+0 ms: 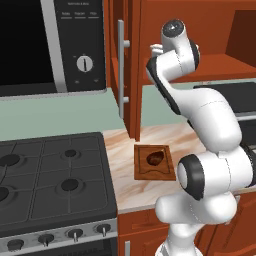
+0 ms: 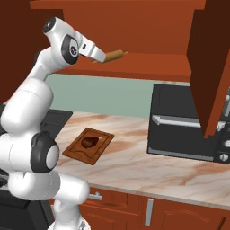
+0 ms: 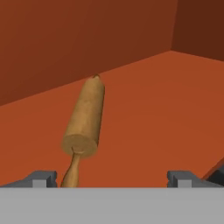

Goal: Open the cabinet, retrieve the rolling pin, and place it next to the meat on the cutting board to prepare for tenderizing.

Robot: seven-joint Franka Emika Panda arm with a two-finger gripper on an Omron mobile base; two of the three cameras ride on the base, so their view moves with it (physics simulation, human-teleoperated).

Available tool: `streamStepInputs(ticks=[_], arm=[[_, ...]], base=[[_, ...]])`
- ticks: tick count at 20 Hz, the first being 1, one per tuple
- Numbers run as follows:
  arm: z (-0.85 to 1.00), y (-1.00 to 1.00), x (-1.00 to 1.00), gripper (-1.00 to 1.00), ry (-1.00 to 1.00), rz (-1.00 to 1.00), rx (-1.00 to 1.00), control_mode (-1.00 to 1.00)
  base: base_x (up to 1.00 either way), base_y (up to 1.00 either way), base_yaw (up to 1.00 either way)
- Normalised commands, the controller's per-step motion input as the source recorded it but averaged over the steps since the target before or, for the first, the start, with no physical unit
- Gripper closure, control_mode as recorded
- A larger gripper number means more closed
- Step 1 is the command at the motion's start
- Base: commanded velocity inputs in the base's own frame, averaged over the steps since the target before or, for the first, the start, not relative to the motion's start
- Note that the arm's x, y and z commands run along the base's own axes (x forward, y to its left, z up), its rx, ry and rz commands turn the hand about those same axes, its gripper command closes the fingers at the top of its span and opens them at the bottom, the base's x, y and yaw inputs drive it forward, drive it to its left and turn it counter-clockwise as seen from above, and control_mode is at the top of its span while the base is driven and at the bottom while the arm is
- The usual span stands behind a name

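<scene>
The cabinet [image 2: 148,27] stands open, its right door [image 2: 209,67] swung out. On its shelf [image 3: 153,109] lies the rolling pin [image 3: 85,118], a light-tan cylinder pointing away from the hand, its near thin handle just inside the left fingertip [image 3: 41,178]. My gripper [image 3: 113,179] is open, a little short of the pin's barrel and offset to its right. From the right base view the gripper [image 2: 107,57] reaches into the cabinet at the pin [image 2: 115,55]. Below on the counter, the cutting board [image 2: 101,144] carries the meat [image 2: 88,142], also the board [image 1: 145,170] and meat [image 1: 155,158].
The cabinet's left door with its grey bar handle [image 1: 121,70] stands edge-on beside the arm. A microwave [image 1: 50,45] hangs over the stove [image 1: 50,180]. A black toaster oven [image 2: 184,130] sits on the marble counter [image 2: 134,170] right of the board, under the open door.
</scene>
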Motion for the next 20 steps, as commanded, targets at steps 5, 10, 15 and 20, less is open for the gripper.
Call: streamStepInputs(ticks=[5, 10, 15, 20], arm=[[-0.1, -0.01, 0.17, -1.0, 0.0, 0.0, 0.0, -1.0], [-0.04, 0.0, 0.23, -1.0, 0.0, 0.0, 0.0, -1.0], [0.0, -0.02, 0.28, -1.0, 0.0, 0.0, 0.0, -1.0], [-0.01, -0.06, 0.29, -1.0, 0.0, 0.0, 0.0, -1.0]], base=[[0.0, 0.0, 0.0], [0.0, 0.0, 0.0], [0.0, 0.0, 0.0], [0.0, 0.0, 0.0]])
